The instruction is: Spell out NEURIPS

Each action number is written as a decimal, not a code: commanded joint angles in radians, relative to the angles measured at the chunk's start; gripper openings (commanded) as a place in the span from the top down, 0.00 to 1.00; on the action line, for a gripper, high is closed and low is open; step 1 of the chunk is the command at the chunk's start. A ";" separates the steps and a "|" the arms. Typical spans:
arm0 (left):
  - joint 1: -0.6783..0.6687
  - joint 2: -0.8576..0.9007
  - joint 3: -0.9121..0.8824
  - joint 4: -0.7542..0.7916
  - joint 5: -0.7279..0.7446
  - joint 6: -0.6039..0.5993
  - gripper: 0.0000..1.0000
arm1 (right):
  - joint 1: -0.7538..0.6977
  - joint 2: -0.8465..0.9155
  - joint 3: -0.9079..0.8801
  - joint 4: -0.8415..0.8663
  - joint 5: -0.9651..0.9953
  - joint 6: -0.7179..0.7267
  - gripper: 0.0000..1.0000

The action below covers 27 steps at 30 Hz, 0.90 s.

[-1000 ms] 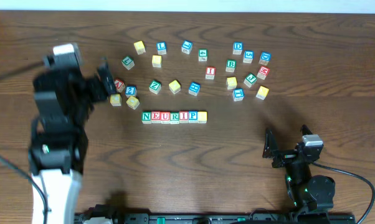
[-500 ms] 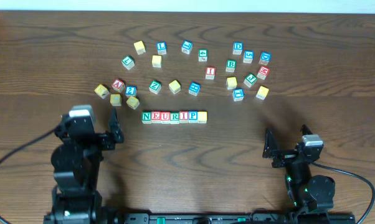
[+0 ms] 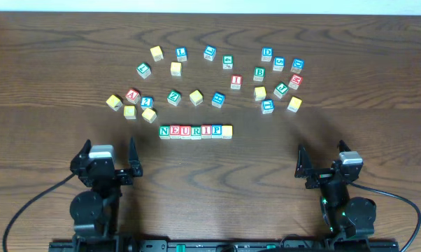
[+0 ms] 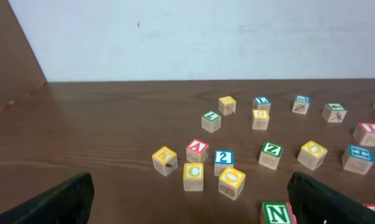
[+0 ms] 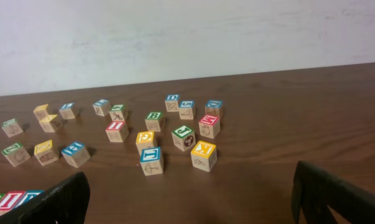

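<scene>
The row of cubes (image 3: 195, 131) is sitting mid-table, lined up left to right: green N (image 3: 164, 131), red E (image 3: 175, 131), red U (image 3: 185, 131), green R (image 3: 196, 131), red I (image 3: 206, 131), blue P (image 3: 216, 131), and a plain yellow-topped cube (image 3: 226, 131) on the right end. They're packed side by side in a straight line on the dark wood table (image 3: 378, 91).

The left gripper (image 3: 104, 157) is at the near left, jaws spread wide with nothing between them. The right gripper (image 3: 322, 157) is at the near right, and it's the same deal: wide open and holding nothing. Both are well apart from the row.

The loose cubes (image 3: 259, 73) are scattered in a rough arc on the far side of the row. The closest bunch is just far-left of the N: a red A (image 3: 132, 95), a blue 2 (image 3: 147, 102) and a few yellow ones. From the left wrist camera only the N end of the row pokes in at the bottom right, with that bunch beyond it.
</scene>
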State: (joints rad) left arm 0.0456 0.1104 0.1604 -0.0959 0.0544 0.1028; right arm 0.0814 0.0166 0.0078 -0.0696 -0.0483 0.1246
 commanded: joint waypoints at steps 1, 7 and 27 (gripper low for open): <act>0.014 -0.058 -0.037 0.008 0.006 0.035 0.03 | -0.009 -0.010 -0.002 -0.002 0.004 -0.010 0.01; 0.039 -0.109 -0.064 0.009 0.006 0.035 0.02 | -0.009 -0.010 -0.002 -0.002 0.004 -0.010 0.01; 0.039 -0.109 -0.156 0.032 0.006 0.035 0.02 | -0.009 -0.010 -0.002 -0.002 0.004 -0.010 0.01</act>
State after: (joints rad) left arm 0.0788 0.0105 0.0261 -0.0395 0.0544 0.1318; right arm 0.0814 0.0166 0.0078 -0.0692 -0.0486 0.1242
